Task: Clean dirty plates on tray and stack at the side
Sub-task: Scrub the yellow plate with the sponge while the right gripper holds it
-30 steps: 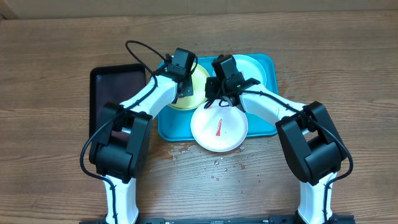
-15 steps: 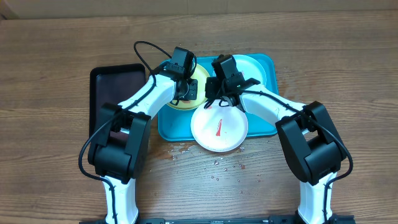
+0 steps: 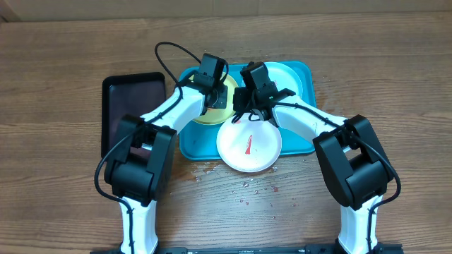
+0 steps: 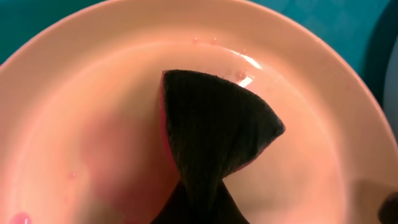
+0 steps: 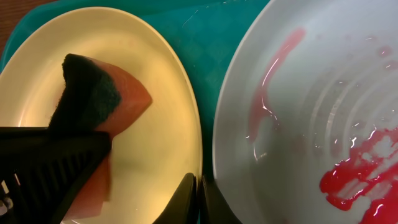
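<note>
Wooden table [image 3: 70, 56], brown wall edge along the top. Large turquoise rectangular plastic tray [image 3: 192, 144] is set mid-table, with a smaller black rectangular tray [image 3: 131, 106] just to its left.

Progress: early, judged roughly a third at best.
- Small round yellow-green plastic plate [image 3: 212, 118] sits in the tray's left half and is being wiped. The left fingers [image 5: 56, 168] are clenched on a sponge with a dark scouring face and an orange body [image 4: 217, 130], which is pressed flat to the plate floor.
- Small round white plastic plate [image 3: 267, 152] lies over the tray's front rim, mostly in the tray. One red streak is left on it and it is not yet wiped.
- Small round mint green plastic plate [image 3: 291, 76] sits in the tray's far right corner, mostly hidden under the right arm.
- No stack is started at the side.
- Droplets and red specks [image 3: 247, 187] are scattered on the table in front of the tray.

The right fingers [image 5: 185, 200] are clenched with nothing seen between them, tips at the yellow-green plate's rim. Contact cannot be told.

View differences:
- Overhead gives the layout only; sponge contact is hidden by the wrist.
- Left wrist shows a wet gloss, droplets and a faint pink film on the plate floor [image 4: 81, 124], so it is judged not fully clean.
- Right wrist shows a pale plate [image 5: 298, 112], taken to be the mint one, with heavy red smears that overhead hides. In this view the yellow-green plate [image 5: 155, 93] looks clear of red.
</note>
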### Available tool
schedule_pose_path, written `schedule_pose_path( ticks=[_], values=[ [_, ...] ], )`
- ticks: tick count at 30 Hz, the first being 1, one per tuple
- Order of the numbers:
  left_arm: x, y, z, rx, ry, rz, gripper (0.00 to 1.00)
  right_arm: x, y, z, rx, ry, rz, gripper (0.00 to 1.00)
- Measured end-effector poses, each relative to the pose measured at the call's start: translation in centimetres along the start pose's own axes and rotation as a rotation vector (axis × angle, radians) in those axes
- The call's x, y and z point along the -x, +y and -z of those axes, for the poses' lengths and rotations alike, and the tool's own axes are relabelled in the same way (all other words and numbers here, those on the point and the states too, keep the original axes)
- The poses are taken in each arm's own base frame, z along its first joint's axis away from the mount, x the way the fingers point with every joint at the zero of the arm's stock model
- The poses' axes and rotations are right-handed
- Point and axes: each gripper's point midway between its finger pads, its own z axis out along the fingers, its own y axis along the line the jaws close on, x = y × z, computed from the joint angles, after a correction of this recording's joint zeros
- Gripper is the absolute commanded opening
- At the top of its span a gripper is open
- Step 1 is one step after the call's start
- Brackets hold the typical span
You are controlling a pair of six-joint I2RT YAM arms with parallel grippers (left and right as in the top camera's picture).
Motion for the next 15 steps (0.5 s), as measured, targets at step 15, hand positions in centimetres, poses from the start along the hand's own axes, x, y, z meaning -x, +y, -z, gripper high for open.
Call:
schedule_pose_path(
  ticks=[15],
  values=[
    [-4.2,2.1,1.7,0.106,0.199,-0.021,0.04,0.0,0.0,-0.1,0.000,0.001,0.000,0.04]
  ],
)
